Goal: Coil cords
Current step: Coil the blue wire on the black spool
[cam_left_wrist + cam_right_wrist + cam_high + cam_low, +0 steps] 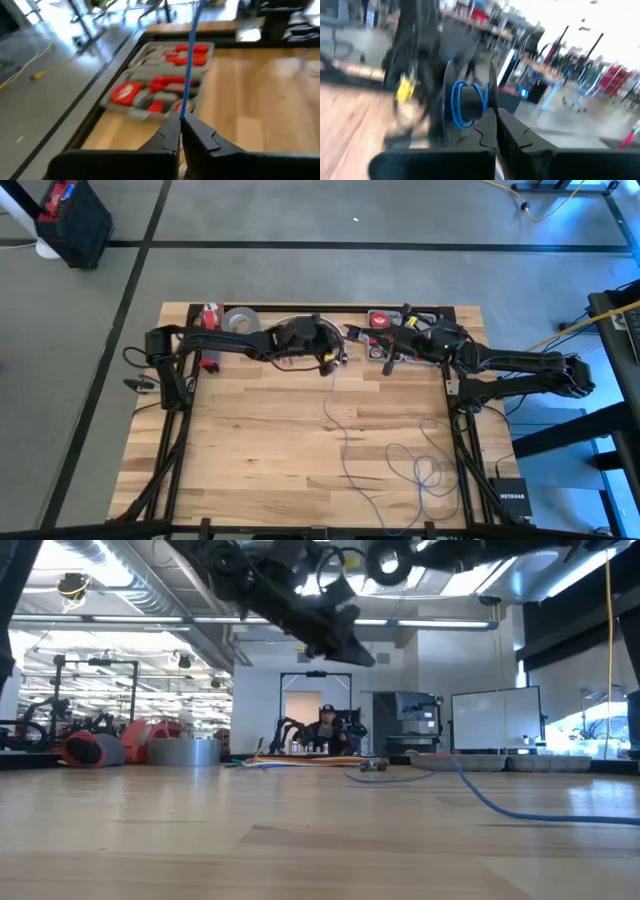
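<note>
The bluish-grey cord lies slack on the table, with loose loops near the right front corner. It rises to my left gripper, which is shut on it at the far middle of the table. A few turns of the blue cord are wound on a dark spool right in front of my right gripper. That gripper is shut and stands above the tool case, higher than the left one. My left gripper pinches the cord between its two fingertips. From there the cord runs straight away from the fingers, high over the tool case. My right gripper is shut at the lower edge of the spool's near flange. The fingers point level, and the spool is held clear of the table.
A silver tape roll and a red object stand at the far left edge. A bundle of coloured cables lies by the far edge. A person sits beyond the table. The near half holds only the cord.
</note>
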